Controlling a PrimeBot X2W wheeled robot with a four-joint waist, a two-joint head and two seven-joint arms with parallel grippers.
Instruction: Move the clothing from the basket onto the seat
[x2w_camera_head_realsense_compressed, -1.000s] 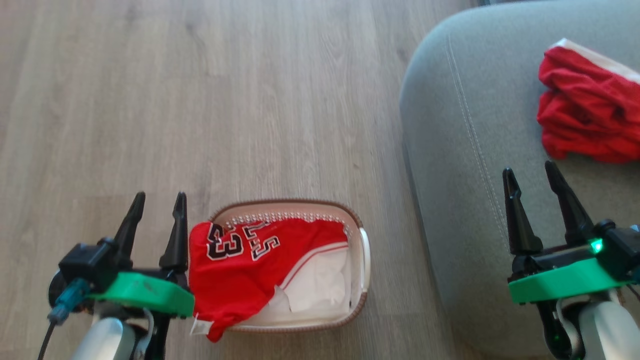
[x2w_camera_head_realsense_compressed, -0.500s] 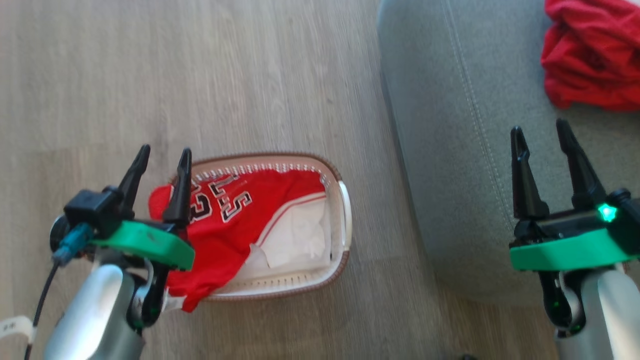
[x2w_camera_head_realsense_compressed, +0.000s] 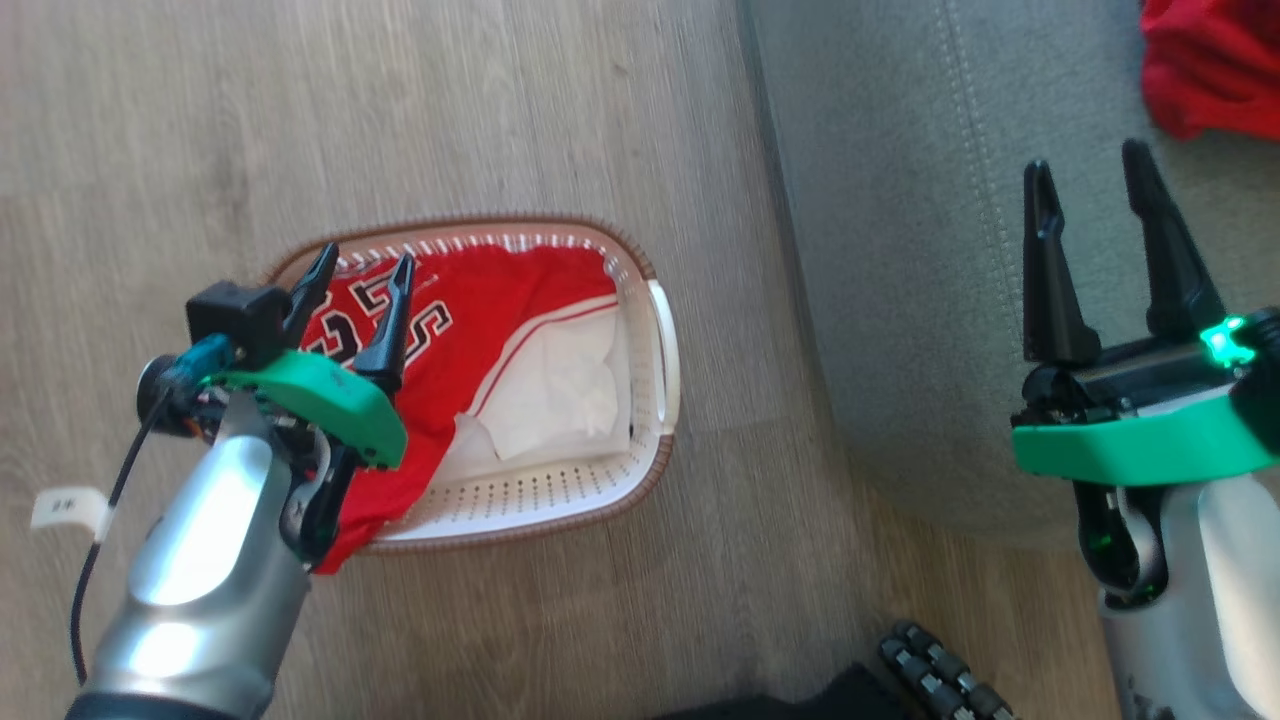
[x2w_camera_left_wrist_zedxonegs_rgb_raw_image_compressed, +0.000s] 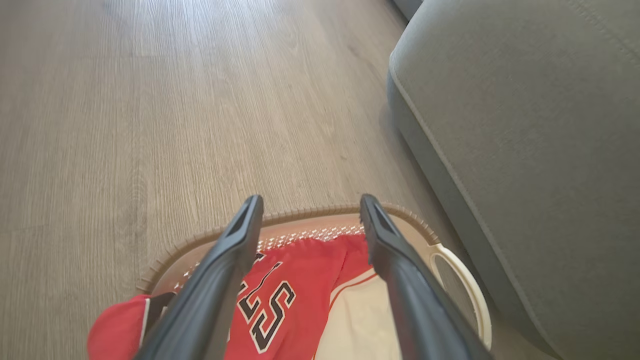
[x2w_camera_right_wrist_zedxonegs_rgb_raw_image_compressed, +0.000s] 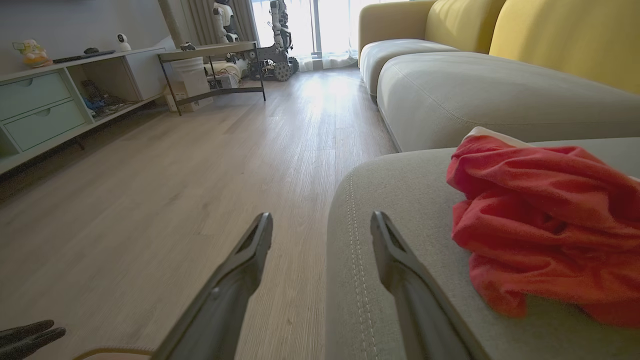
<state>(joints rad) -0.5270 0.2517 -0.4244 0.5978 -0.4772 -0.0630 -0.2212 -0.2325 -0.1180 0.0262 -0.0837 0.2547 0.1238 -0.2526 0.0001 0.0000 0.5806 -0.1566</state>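
A wood-plank floor (x2w_camera_head_realsense_compressed: 560, 110) is spread beneath both hands, with a sideboard (x2w_camera_right_wrist_zedxonegs_rgb_raw_image_compressed: 40, 105) seen far ahead of the right hand (x2w_camera_head_realsense_compressed: 1085, 155). The grey-green seat (x2w_camera_head_realsense_compressed: 900, 220) is met at that hand's spread fingers, a red piece (x2w_camera_head_realsense_compressed: 1210, 70) just beyond them. Under the left hand (x2w_camera_head_realsense_compressed: 366, 256), fingers likewise spread, the basket (x2w_camera_head_realsense_compressed: 660, 330) is set, a red jersey (x2w_camera_head_realsense_compressed: 480, 300) and white garment (x2w_camera_head_realsense_compressed: 560, 390) lying inside.

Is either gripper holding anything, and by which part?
Nothing is held. The left gripper is open over the jersey; the right gripper is open over the seat.
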